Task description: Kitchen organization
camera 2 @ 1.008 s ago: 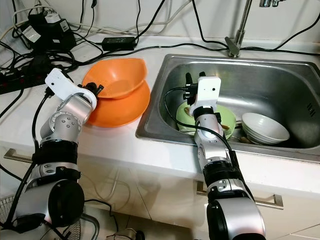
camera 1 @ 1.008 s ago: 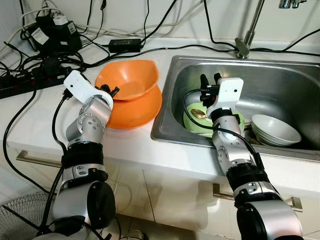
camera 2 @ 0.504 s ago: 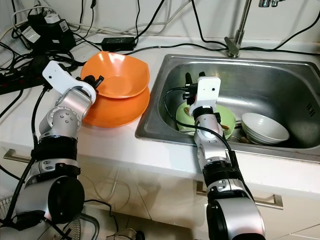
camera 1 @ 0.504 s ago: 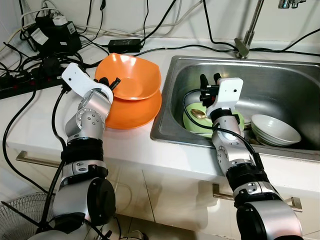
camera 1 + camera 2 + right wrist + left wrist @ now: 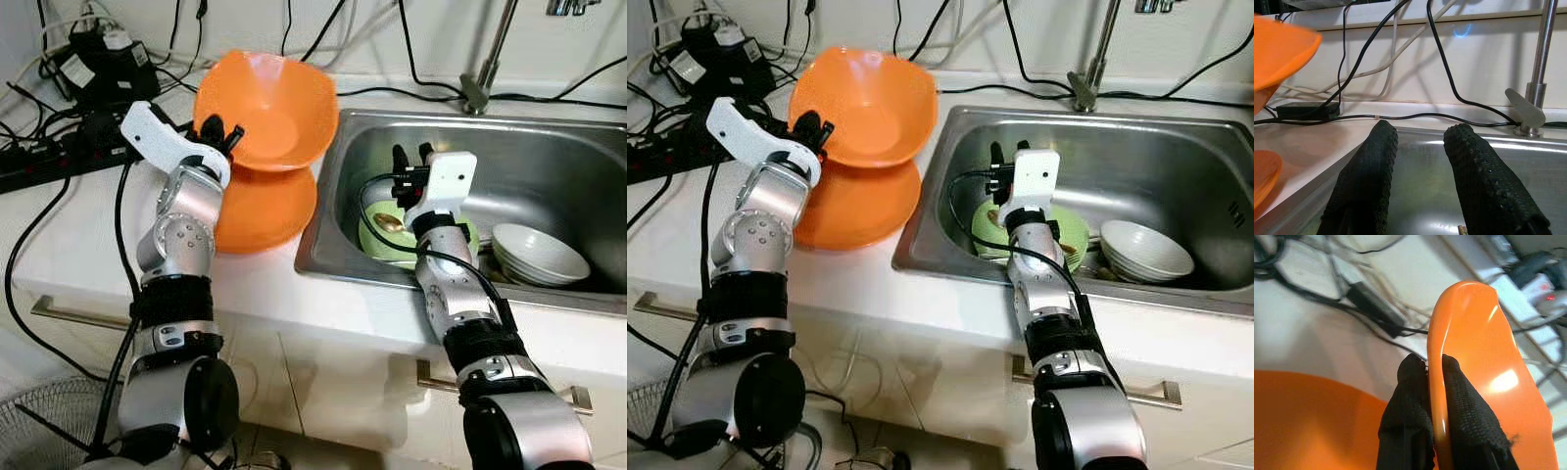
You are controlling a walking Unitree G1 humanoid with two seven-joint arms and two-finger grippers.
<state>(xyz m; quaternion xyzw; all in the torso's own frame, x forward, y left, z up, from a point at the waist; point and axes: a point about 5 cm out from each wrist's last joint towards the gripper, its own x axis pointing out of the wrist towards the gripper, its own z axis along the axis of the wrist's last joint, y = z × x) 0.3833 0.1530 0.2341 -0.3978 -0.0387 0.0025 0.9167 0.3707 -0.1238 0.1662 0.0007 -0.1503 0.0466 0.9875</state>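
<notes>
left gripper (image 5: 217, 134) grips orange bowl (image 5: 269, 110) rim | right gripper (image 5: 411, 162) over sink (image 5: 549, 127)

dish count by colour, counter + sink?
Orange: 2, the lifted bowl pinched by the left gripper, and the bowl on the counter.
Green: 1, bowl in the sink.
White: 1 stack of bowls; number unclear.
Total: at least 5
</notes>
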